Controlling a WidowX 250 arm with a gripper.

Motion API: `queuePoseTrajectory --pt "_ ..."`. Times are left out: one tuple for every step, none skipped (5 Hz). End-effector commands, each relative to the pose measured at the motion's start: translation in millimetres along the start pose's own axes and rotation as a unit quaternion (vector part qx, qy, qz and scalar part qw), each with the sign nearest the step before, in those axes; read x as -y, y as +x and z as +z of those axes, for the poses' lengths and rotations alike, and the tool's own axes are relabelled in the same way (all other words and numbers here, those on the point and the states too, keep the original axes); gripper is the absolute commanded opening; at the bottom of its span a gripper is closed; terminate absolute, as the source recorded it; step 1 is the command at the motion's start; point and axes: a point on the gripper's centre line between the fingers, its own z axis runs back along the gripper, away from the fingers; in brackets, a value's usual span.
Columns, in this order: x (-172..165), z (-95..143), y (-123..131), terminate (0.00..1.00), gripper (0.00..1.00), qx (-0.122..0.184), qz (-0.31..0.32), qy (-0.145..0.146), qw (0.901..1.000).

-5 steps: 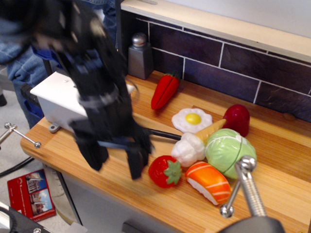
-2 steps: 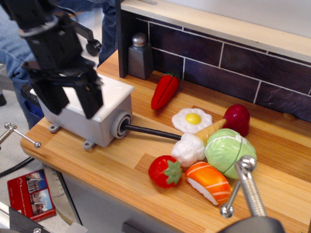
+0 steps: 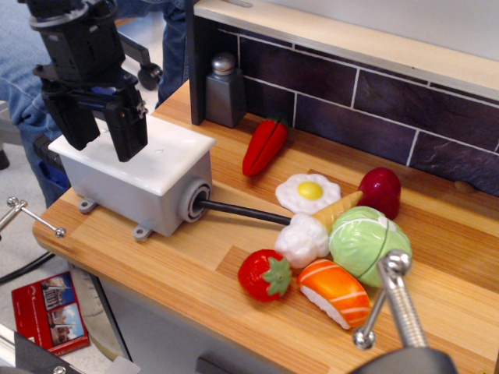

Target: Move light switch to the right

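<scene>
Nearest the camera, a blurred metal rod with a round knob [image 3: 394, 300] rose from the bottom right corner. Behind it, on the wooden desk [image 3: 195, 288], lay a cluster of toy foods: a salmon sushi piece [image 3: 334, 291] and a strawberry [image 3: 265, 274] at the front, then a white cauliflower-like piece [image 3: 302, 240] touching a green cabbage [image 3: 368, 238], with an ice-cream cone [image 3: 337, 209], a fried egg [image 3: 309, 192] and a dark red fruit [image 3: 380, 192] just behind them. A red booklet [image 3: 48, 310] lay on the floor below the desk's left edge.

Toward the left end of the desk stood the light grey box [image 3: 136, 183] with its white lid and small mounting tabs; a black cable [image 3: 242, 212] left its round right-hand port and ran to the food cluster. The light switch [image 3: 100, 109] sat on the lid near its far left end, mostly hidden by the hand, so its position could not be read.

Above that spot the black hand [image 3: 100, 128] pointed downward, its two fingers [image 3: 127, 128] spread apart with a clear gap between them, straddling the switch area and gripping nothing visible.

Farther back, a red pepper [image 3: 265, 146] lay on the desk, and a dark grey shaker [image 3: 224, 91] with a silver cap stood against the dark tiled wall [image 3: 405, 97].
</scene>
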Motion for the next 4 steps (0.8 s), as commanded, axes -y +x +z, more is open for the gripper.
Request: queuePoseTrajectory --pt "2 4 24 0.00 1.00 -0.002 0.002 0.019 0.9998" --pt "6 1 29 0.00 1.00 -0.008 -0.003 0.025 0.9997" --pt "13 -4 26 0.00 1.00 0.010 -0.012 0.034 0.9993" --pt "24 -5 24 0.00 1.00 0.020 -0.010 0.020 0.9995"
